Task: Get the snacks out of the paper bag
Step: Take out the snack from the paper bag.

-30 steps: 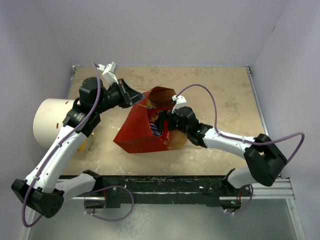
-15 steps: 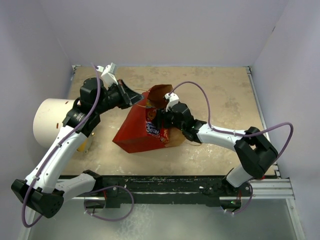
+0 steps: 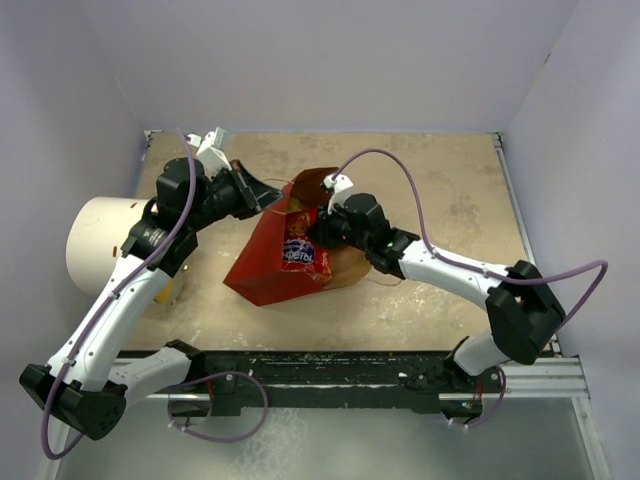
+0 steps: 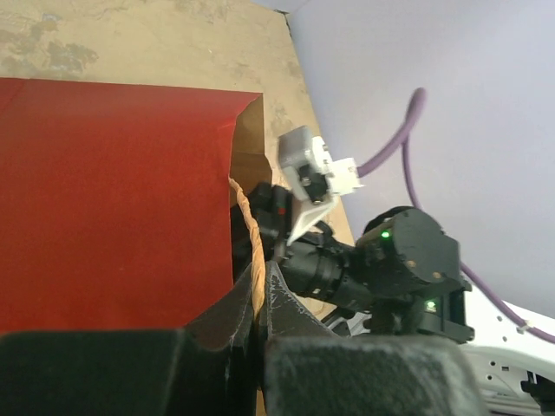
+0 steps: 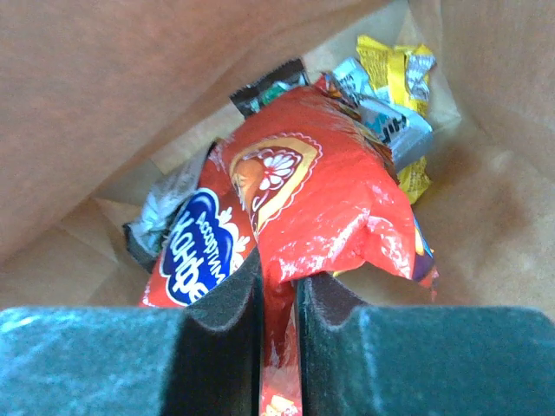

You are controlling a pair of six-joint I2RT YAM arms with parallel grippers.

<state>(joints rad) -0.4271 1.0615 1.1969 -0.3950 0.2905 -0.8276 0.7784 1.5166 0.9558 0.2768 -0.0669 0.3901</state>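
While the right gripper point(image 5: 277, 277) pinches a fold of the red snack bag point(image 5: 321, 199) between nearly closed jaws, the step in hand looks like pulling that snack out of the paper bag point(image 5: 130, 69). The next move calls for drawing it back through the mouth without snagging the wall. Deeper inside lie a silver packet point(image 5: 392, 121) and a yellow pack point(image 5: 395, 65). The left gripper point(image 4: 260, 279) is clamped on the string handle point(image 4: 250, 217), holding the mouth open.
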